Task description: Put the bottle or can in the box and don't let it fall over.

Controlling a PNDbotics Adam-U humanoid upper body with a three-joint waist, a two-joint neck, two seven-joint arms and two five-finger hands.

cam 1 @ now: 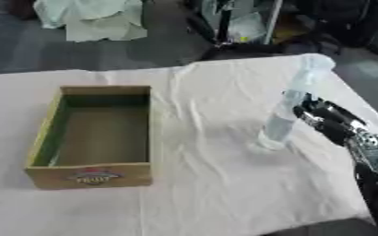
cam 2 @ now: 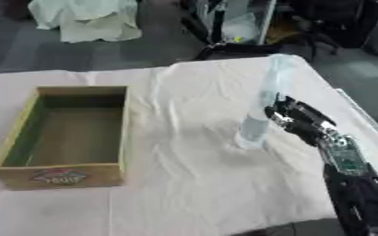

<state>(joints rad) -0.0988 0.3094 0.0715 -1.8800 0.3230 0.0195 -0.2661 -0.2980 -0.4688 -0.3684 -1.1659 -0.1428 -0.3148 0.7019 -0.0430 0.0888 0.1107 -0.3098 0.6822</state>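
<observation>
Reaching from four o'clock, the right hand (cam 2: pixel 293 117) holds its open fingers at the clear bottle's side, mid-body, the bottle standing upright on the white cloth (cam 2: pixel 192 175), the wooden box (cam 1: pixel 95 133) waiting empty at nine o'clock.

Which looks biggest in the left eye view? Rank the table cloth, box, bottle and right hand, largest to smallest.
1. Table cloth
2. Box
3. Bottle, tall but thin
4. Right hand; the blur hides where its wrist starts, so 3 and 4 are close.

Box (cam 1: pixel 94 176) front wall carries a red-and-blue diamond-shaped label; lettering too blurred to read. No other text legible anywhere.
</observation>
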